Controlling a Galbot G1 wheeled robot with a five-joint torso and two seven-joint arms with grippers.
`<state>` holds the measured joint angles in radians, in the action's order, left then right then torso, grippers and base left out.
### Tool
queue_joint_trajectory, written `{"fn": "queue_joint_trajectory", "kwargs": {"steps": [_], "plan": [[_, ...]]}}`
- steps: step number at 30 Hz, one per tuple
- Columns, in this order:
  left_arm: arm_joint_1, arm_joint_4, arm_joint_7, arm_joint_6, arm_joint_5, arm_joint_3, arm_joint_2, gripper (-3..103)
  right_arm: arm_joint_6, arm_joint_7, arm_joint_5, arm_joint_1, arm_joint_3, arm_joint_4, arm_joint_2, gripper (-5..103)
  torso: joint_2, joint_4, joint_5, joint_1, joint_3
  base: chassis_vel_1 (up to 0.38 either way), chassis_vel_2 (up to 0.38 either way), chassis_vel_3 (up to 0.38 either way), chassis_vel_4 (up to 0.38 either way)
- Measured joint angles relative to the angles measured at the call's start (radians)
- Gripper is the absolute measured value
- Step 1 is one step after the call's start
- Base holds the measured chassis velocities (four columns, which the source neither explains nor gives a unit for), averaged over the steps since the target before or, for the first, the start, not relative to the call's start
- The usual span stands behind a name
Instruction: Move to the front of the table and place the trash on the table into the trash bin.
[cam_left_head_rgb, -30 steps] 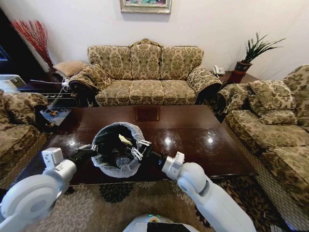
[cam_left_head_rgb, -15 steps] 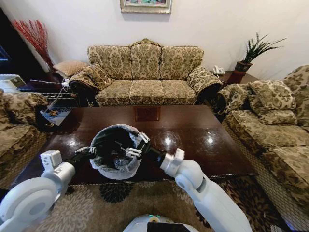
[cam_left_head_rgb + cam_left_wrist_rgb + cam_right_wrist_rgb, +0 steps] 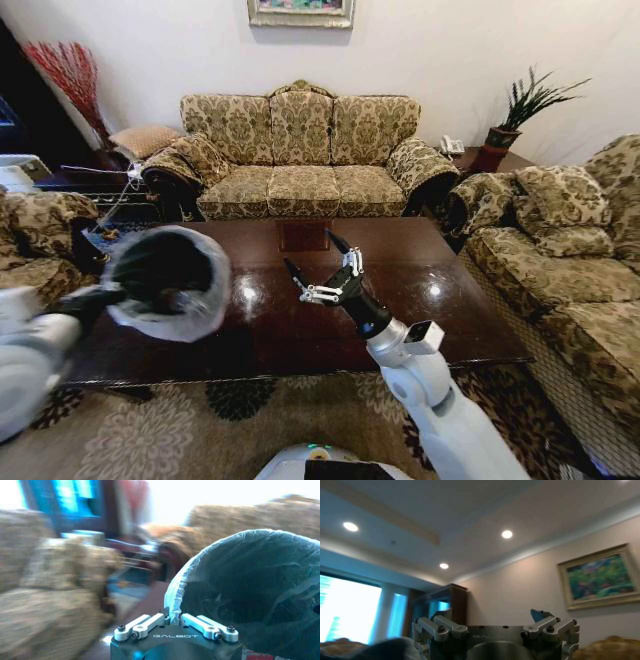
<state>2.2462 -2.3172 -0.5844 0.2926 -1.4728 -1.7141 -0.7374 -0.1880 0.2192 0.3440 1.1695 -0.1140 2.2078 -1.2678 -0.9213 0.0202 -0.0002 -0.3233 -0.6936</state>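
The trash bin (image 3: 165, 280) hangs over the desk's (image 3: 400, 300) left end, its bag rim pinched in the left hand (image 3: 175, 624). The dark top looks bare of trash, so the clearing seems about done. The right hand (image 3: 320, 270) is raised above the desk's middle, spread wide and empty.

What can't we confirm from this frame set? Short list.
- What is inside the trash bin: head view is motion-blurred there; in the left wrist view its bag and dark inside hide any contents.
- Left tool: shut on the bin's rim in the wrist view, but smeared in the head view.
- Table front edge: partly covered by the right arm; right tool open above it.
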Motion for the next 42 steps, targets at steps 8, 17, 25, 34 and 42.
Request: {"fn": "queue_joint_trajectory", "kwargs": {"steps": [8, 17, 25, 34, 42], "plan": [[-0.017, 0.243, -0.036, -0.115, 0.064, -0.052, -0.156, 0, -0.032, -0.071, -0.044, 0.012, -0.041, -0.080, -0.033, 100, 0.000, 0.0001, -0.0003, 0.000, 0.000, 0.000, 0.000, 0.000, 0.000], [-0.097, 0.500, -0.133, -0.219, 0.090, -0.011, -0.233, 0, -0.058, -0.051, -0.048, 0.019, -0.033, -0.115, -0.039, 100, 0.000, 0.0001, 0.0004, 0.000, 0.000, 0.002, -0.005, -0.006, 0.004], [-0.187, 0.681, -0.164, -0.267, 0.089, 0.098, -0.279, 0, -0.065, -0.036, -0.049, 0.021, -0.035, -0.116, -0.028, 100, 0.000, 0.0000, 0.0004, 0.000, 0.000, 0.115, -0.098, -0.119, 0.119], [-0.367, 0.797, -0.184, -0.254, 0.071, 0.235, -0.408, 0, -0.079, -0.044, -0.049, 0.022, -0.043, -0.115, -0.023, 100, -0.001, 0.0004, 0.0012, 0.002, 0.001, 0.182, -0.177, -0.179, 0.188], [-0.505, 0.997, -0.142, -0.214, 0.038, 0.343, -0.495, 0, -0.085, -0.037, -0.035, 0.044, -0.052, -0.091, 0.003, 100, 0.000, 0.0001, -0.0002, -0.001, 0.000, -0.001, 0.008, -0.006, -0.009]]}}
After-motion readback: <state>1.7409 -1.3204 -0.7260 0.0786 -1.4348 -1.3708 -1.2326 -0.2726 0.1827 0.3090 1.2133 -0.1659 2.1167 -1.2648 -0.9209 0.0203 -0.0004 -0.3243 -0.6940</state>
